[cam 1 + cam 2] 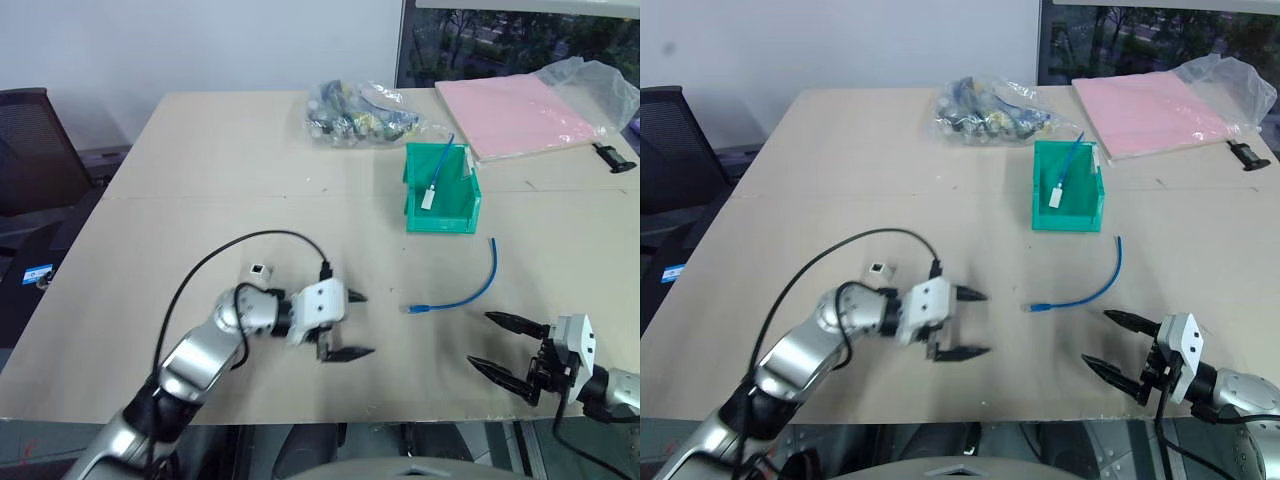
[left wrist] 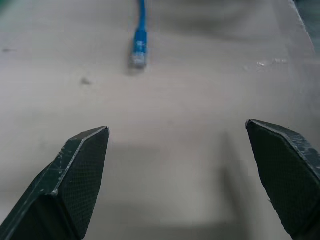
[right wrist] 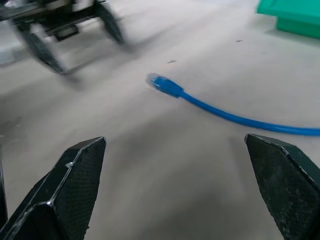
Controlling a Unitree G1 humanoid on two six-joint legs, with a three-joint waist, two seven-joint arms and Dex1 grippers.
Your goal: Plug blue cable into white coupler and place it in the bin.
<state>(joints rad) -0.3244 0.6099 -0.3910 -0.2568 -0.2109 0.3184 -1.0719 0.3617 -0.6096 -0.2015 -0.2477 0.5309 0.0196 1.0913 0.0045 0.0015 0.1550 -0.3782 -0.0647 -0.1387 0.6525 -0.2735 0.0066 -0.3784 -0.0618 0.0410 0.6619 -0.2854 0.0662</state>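
Looks like an office or lab workroom — a plain beige table [image 1: 200,150] against a white wall, w/ a black mesh office chair [image 1: 35,140] at 10 o'clock. Dark window [image 1: 520,40] at 1 o'clock. Clear bag of mixed cables [image 1: 360,112] at 12 — tech bench stuff.

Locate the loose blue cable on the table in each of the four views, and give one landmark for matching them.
Left eye view: blue cable curves right of centre, below the green bin.
Right eye view: near the centre, again below the bin.
Left wrist view: its plug end near the top, ahead of the open left end effector.
Right wrist view: crossing the middle.
Shared landmark: the cable's near plug.
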